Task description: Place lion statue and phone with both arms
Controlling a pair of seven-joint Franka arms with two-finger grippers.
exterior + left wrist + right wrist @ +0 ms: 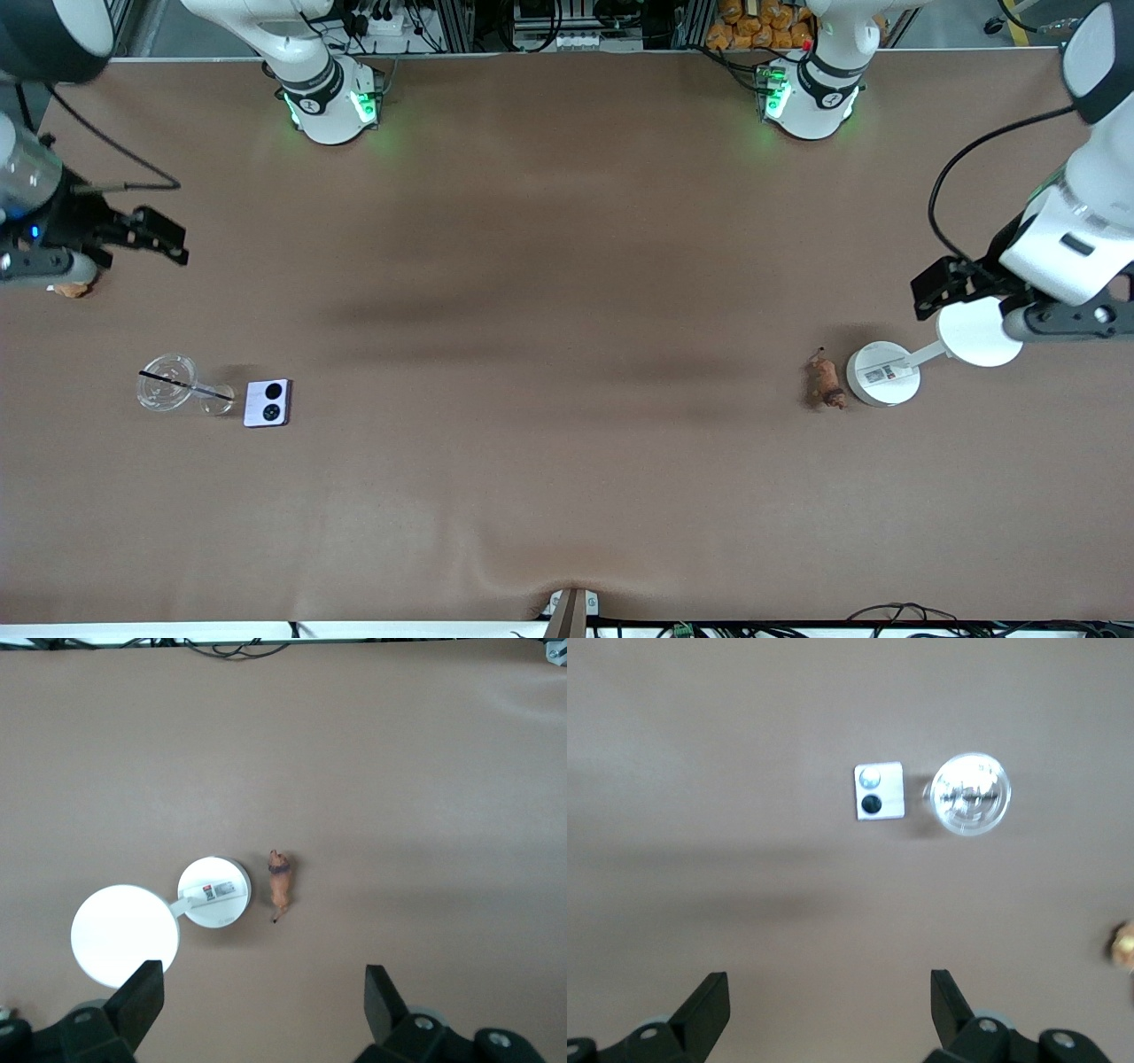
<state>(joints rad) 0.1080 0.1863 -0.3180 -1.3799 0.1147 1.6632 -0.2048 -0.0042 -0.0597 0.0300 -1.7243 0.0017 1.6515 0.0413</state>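
- While both arms hang above the table ends, the right gripper (pixel 824 1010) is spread wide with nothing in it, over bare cloth at the right arm's end.
- The left gripper (pixel 264 1005) is likewise wide apart and empty, over the left arm's end.
- The phone (pixel 267 403) lies flat just beside a clear glass cup (pixel 166 383).
- The lion statue (pixel 825 381) lies just beside the white stand (pixel 882 374), apart from both grippers.

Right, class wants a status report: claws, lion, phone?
Left claw open, right claw open, both empty. Lion statue beside white stand; phone beside glass.
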